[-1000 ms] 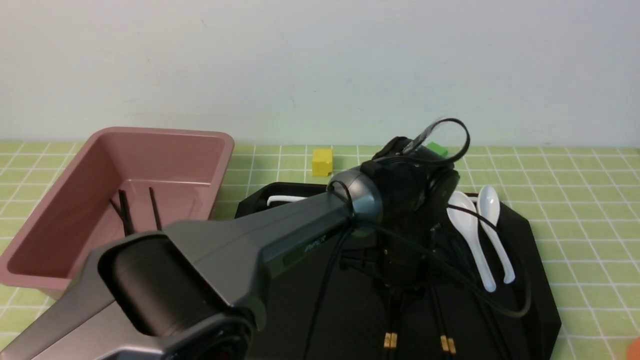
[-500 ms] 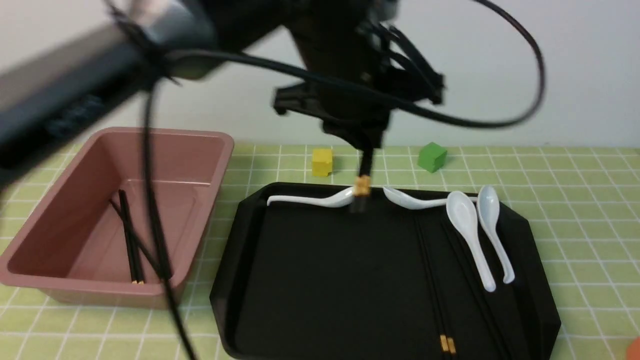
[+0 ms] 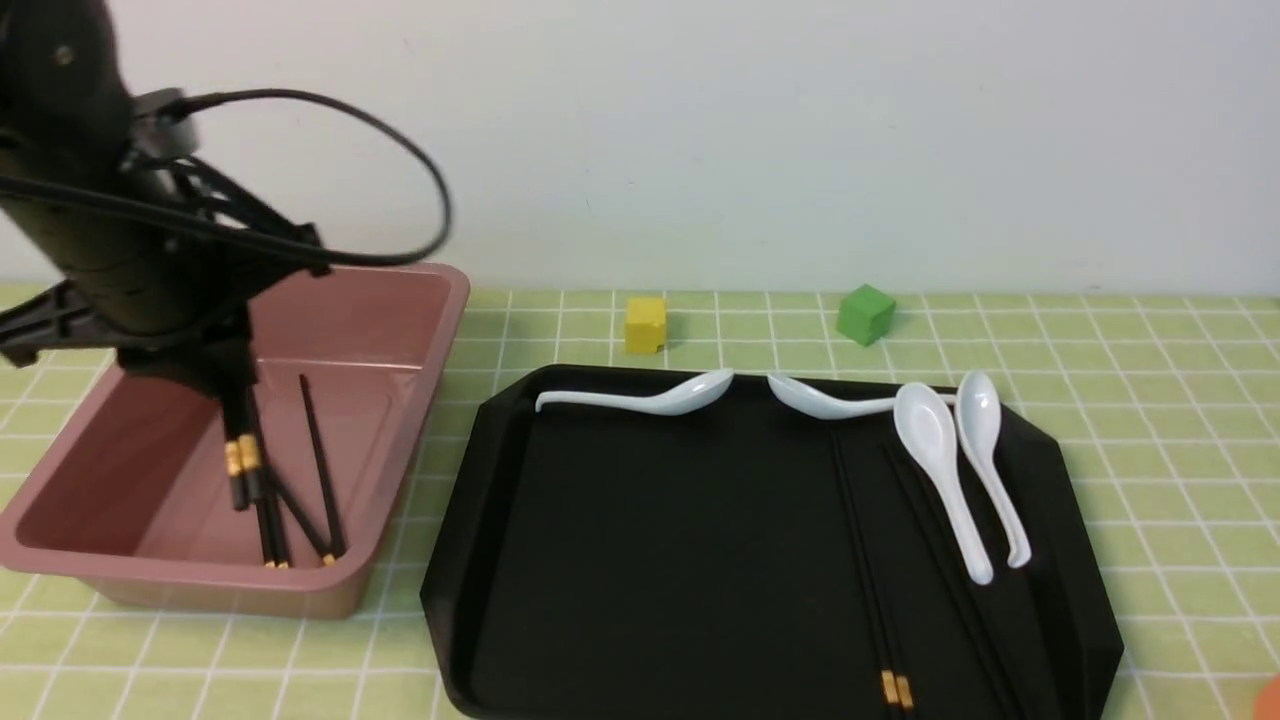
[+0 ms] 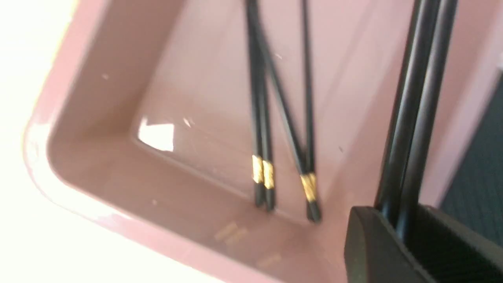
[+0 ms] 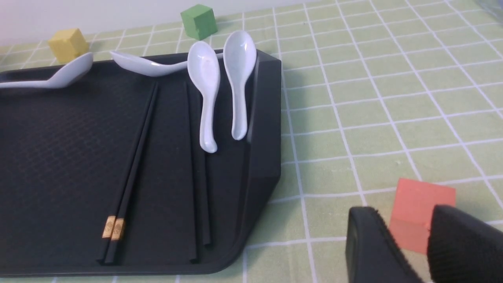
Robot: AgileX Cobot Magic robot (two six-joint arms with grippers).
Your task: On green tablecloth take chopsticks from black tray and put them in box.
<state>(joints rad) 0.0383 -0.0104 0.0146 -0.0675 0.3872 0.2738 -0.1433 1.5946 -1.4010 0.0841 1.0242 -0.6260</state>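
Observation:
My left gripper [image 3: 238, 398] hangs over the pink box [image 3: 440, 300], shut on a pair of black chopsticks [image 3: 240, 470] that point down into it, gold bands low. In the left wrist view the held pair [image 4: 416, 118] runs up from the jaws of the left gripper [image 4: 404, 226]. Several chopsticks [image 4: 261, 118] lie on the box floor [image 4: 196, 98]. The black tray [image 3: 650, 560] holds one pair of chopsticks [image 3: 868, 600] and another pair [image 5: 196, 169] beside the spoons. My right gripper [image 5: 406, 214] is open above the green tablecloth [image 5: 353, 118], right of the tray.
Several white spoons [image 3: 935, 450] rest along the tray's far and right sides. A yellow cube [image 3: 645, 323] and a green cube [image 3: 864, 313] sit beyond the tray. An orange-red cube [image 5: 420, 200] lies on the cloth just past my right gripper's fingers.
My left arm has lifted a pair of chopsticks off the tray and swung left with it. It now holds the pair over the box.

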